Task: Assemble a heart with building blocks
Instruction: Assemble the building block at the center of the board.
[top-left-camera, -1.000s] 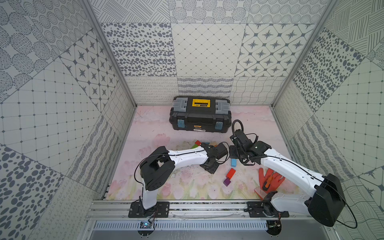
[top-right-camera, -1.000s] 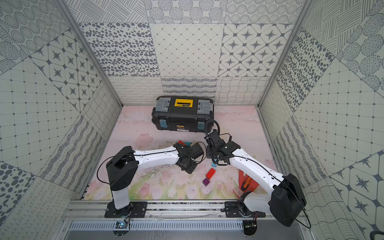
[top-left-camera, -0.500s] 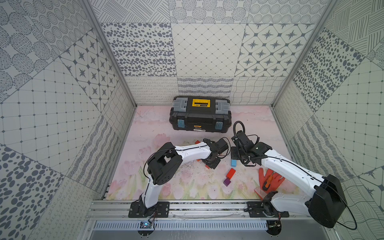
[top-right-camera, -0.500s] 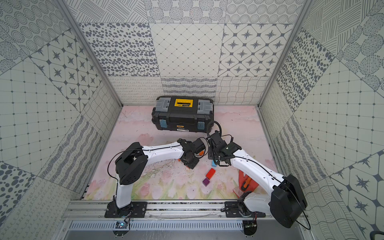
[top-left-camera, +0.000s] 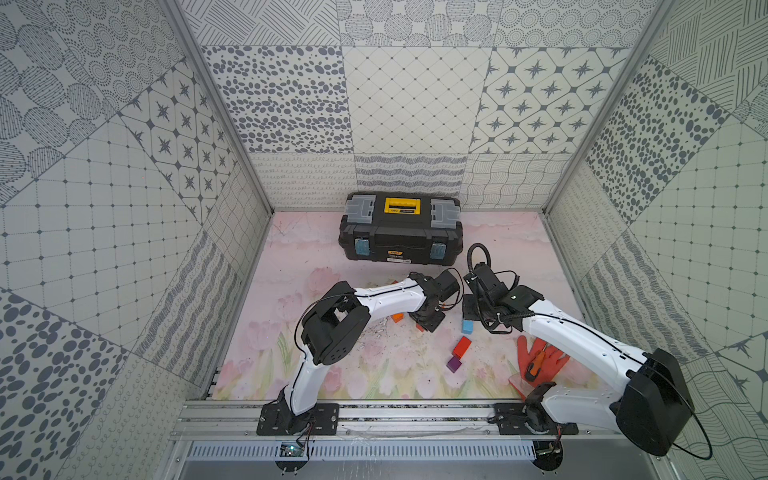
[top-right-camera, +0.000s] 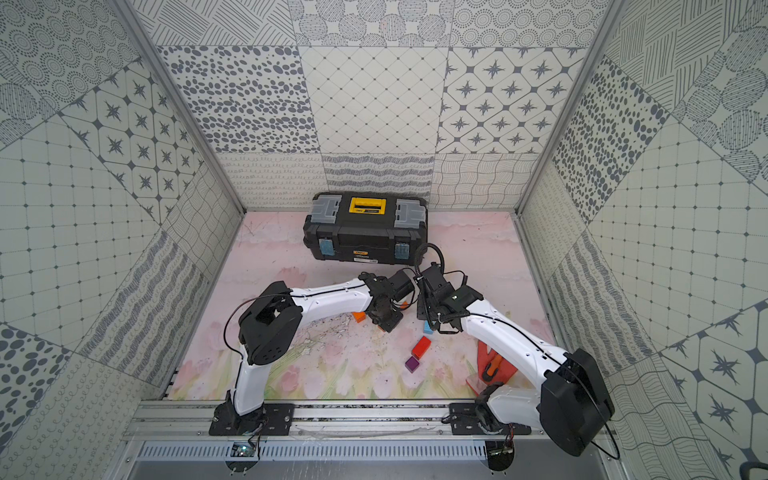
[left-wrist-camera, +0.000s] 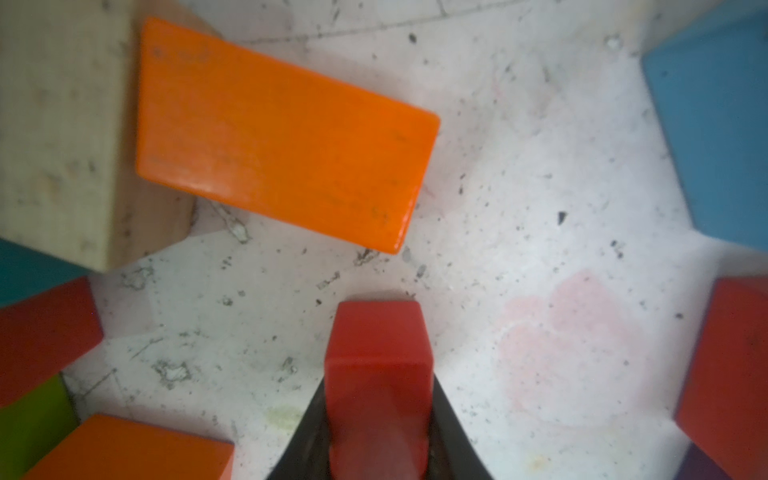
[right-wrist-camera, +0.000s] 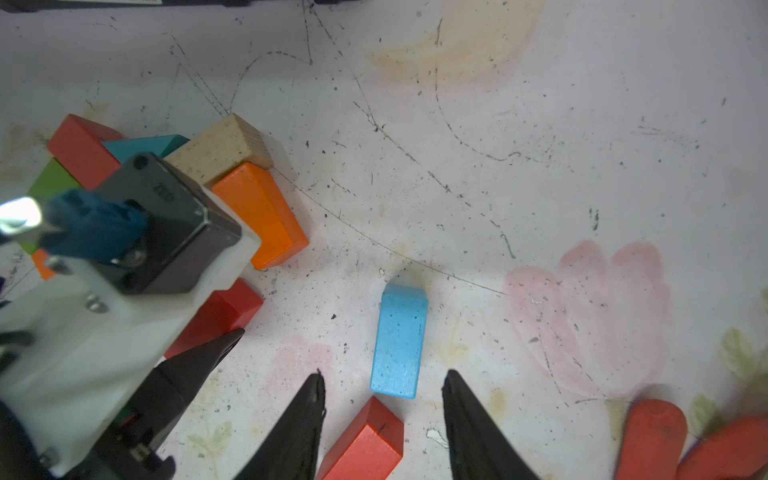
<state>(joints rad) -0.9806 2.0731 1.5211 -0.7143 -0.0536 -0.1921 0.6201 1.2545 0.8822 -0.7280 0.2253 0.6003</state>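
Observation:
My left gripper (left-wrist-camera: 376, 399) is shut on a red block (left-wrist-camera: 376, 345), low over the mat, and shows in both top views (top-left-camera: 428, 322) (top-right-camera: 386, 320). Round it lie an orange block (left-wrist-camera: 282, 137), a plain-wood block (left-wrist-camera: 58, 124), a second red block (left-wrist-camera: 41, 332), a green one (left-wrist-camera: 29, 415) and a teal triangle (right-wrist-camera: 145, 145). My right gripper (right-wrist-camera: 384, 374) is open above a light blue block (right-wrist-camera: 401, 340) and another red block (right-wrist-camera: 365, 440). A purple cube (top-left-camera: 454, 365) lies nearer the front. No finished heart shows.
A black toolbox (top-left-camera: 401, 232) stands at the back of the mat. A red-orange glove (top-left-camera: 540, 357) with a small tool on it lies at the front right under my right arm. The two wrists are close together mid-mat.
My left jaws have closed on the red block, and the left arm's elbow has swung a little to the right. The right arm has barely moved.

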